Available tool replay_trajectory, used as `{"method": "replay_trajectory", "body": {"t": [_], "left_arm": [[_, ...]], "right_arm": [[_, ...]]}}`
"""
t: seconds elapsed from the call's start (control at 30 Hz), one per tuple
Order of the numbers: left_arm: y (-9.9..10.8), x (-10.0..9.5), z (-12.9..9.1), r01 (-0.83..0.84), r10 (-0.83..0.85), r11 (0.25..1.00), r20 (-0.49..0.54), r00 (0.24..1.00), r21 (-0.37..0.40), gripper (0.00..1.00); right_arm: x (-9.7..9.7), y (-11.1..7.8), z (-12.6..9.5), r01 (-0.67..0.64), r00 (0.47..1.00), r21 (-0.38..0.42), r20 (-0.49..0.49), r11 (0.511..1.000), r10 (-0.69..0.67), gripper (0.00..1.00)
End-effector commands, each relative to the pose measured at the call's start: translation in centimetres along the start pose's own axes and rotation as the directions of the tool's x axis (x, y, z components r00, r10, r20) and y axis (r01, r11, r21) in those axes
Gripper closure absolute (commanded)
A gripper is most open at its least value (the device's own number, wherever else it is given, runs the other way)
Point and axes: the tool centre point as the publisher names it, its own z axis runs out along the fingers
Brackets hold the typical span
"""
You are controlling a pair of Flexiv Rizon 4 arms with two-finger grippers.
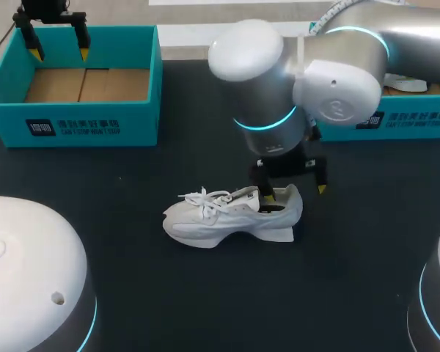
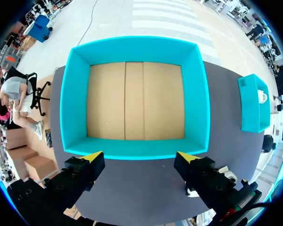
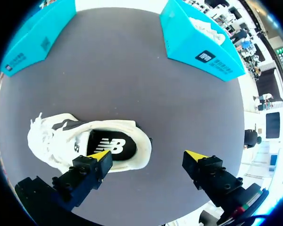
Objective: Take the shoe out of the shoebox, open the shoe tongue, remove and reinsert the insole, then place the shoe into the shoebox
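The bench carries two teal boxes, the empty shoebox below my open left gripper and a second shoebox at my right, and one white shoe at mid-bench, toe toward my left, its heel opening just under my nearer, open right gripper.

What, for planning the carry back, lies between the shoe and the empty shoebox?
Only bare dark table between the shoe and the empty shoebox, as the head view shows.
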Motion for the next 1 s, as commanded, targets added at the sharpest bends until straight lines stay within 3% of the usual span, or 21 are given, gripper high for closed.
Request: {"method": "replay_trajectory", "body": {"t": [0.03, 0.1, 0.17, 0.23, 0.33, 0.47, 0.53, 0.57, 1.0], "left_arm": [[0.0, 0.0, 0.0, 0.0, 0.0, 1.0, 0.001, 1.0, -0.001, 0.0], [0.0, 0.0, 0.0, 0.0, 0.0, 1.0, 0.001, 1.0, -0.001, 0.0], [0.0, 0.0, 0.0, 0.0, 0.0, 1.0, 0.001, 1.0, -0.001, 0.0], [0.0, 0.0, 0.0, 0.0, 0.0, 1.0, 0.001, 1.0, -0.001, 0.0], [0.0, 0.0, 0.0, 0.0, 0.0, 1.0, 0.001, 1.0, -0.001, 0.0], [0.0, 0.0, 0.0, 0.0, 0.0, 1.0, 0.001, 1.0, -0.001, 0.0], [0.0, 0.0, 0.0, 0.0, 0.0, 1.0, 0.001, 1.0, -0.001, 0.0], [0.0, 0.0, 0.0, 0.0, 0.0, 1.0, 0.001, 1.0, -0.001, 0.0], [0.0, 0.0, 0.0, 0.0, 0.0, 1.0, 0.001, 1.0, -0.001, 0.0]], "right_arm": [[-1.7, -0.4, -1.7, 0.088, 0.993, -0.028, -0.072, 0.996, -0.09, 0.0], [-1.5, -0.6, -2.3, 0.235, 0.963, -0.066, -0.122, 0.97, -0.241, 0.0], [-0.6, -1.0, -2.7, 0.448, 0.88, -0.128, -0.115, 0.885, -0.462, 0.0], [0.3, -1.4, -3.1, 0.643, 0.734, -0.195, -0.119, 0.74, -0.669, 0.0], [1.4, -0.9, -3.8, 0.844, 0.491, -0.209, -0.066, 0.493, -0.869, 0.0], [1.8, 0.4, -4.9, 0.95, 0.273, -0.158, 0.001, 0.269, -0.962, 0.0], [1.8, 0.8, -4.9, 0.973, 0.206, -0.104, 0.009, 0.204, -0.978, 0.0], [1.7, 1.0, -4.6, 0.981, 0.186, -0.064, 0.01, 0.185, -0.982, 0.0], [1.7, 1.0, -4.6, 0.981, 0.186, -0.064, 0.01, 0.185, -0.982, 0.0]]}}
